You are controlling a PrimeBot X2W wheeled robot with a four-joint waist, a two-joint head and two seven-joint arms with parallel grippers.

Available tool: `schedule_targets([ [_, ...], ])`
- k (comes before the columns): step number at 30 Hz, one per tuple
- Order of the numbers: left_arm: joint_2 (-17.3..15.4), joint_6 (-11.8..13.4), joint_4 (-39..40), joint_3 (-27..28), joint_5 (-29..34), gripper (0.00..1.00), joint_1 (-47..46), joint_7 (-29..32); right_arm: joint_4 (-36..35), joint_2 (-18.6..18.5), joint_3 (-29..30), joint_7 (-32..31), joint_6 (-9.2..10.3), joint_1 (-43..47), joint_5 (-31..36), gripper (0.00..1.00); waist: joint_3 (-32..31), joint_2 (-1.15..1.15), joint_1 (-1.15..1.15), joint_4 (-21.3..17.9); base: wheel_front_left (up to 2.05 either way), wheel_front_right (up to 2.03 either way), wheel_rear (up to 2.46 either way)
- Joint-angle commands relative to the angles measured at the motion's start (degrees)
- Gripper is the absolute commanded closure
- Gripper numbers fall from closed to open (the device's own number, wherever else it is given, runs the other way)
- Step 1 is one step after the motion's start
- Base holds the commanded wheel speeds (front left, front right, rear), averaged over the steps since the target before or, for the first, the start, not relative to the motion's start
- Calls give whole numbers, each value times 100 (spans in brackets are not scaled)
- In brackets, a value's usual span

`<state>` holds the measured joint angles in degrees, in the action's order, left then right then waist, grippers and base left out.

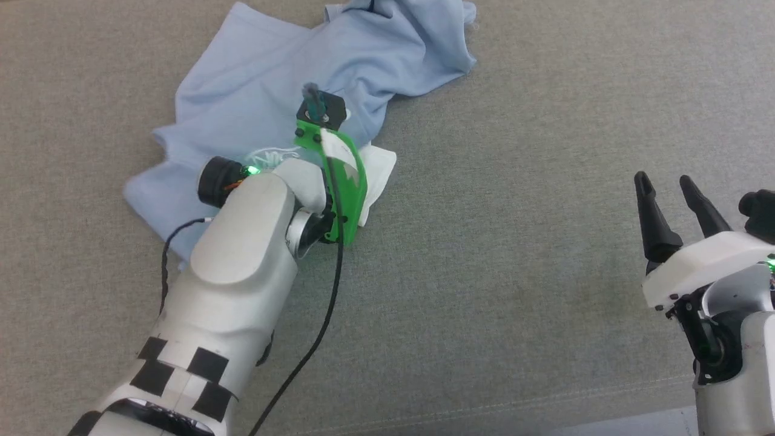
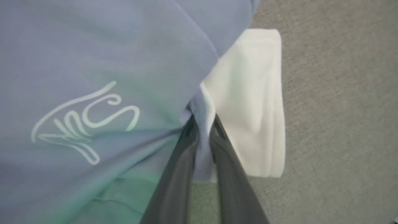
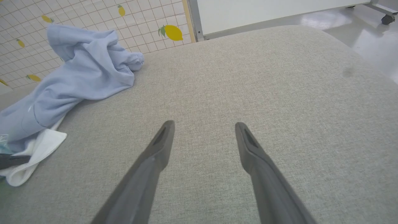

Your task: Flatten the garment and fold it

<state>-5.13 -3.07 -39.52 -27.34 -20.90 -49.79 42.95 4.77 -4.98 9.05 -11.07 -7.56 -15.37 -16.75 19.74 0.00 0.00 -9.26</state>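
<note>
The garment (image 1: 254, 91), a light blue polo shirt, lies crumpled on the grey surface at the upper left of the head view, its white collar (image 1: 378, 169) sticking out to the right. In the left wrist view my left gripper (image 2: 202, 124) is shut on a blue fold of the garment (image 2: 108, 46) right beside the white collar (image 2: 252, 102), with the white cursive logo (image 2: 84, 121) to its left. My right gripper (image 1: 669, 188) hovers open at the lower right, far from the shirt. Its fingers (image 3: 155, 155) stand wide apart over bare fabric, the garment (image 3: 77, 74) off to the left.
The grey upholstered surface (image 1: 514, 242) spreads wide to the right and front of the shirt. A black cable (image 1: 327, 303) trails from my left wrist. Beyond the surface's far edge stand a tiled wall with lemon prints (image 3: 140, 18) and a white panel (image 3: 264, 9).
</note>
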Motion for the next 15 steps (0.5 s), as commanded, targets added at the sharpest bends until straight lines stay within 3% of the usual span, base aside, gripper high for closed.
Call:
schedule_targets([
  [1,61,-73,-5,59,-209,100,258,-122,25,13,-11,34,8,-53,23,0,-64,0,0,110,0,0,0],
  [2,128,-241,402,314,-786,100,406,-345,72,-18,-7,24,8,-36,39,0,-218,0,0,317,0,0,0],
  [7,73,-413,1290,247,-1624,100,842,127,133,-80,7,-46,8,50,88,0,-538,0,0,707,0,0,0],
  [12,-613,-429,2287,-45,-2226,100,1654,1394,142,-69,-46,-144,8,146,121,0,-738,0,0,1016,0,0,0],
  [15,-1023,-255,2653,-133,-2172,100,2080,1839,130,-51,-79,-180,8,175,131,0,-777,0,0,1122,0,0,0],
])
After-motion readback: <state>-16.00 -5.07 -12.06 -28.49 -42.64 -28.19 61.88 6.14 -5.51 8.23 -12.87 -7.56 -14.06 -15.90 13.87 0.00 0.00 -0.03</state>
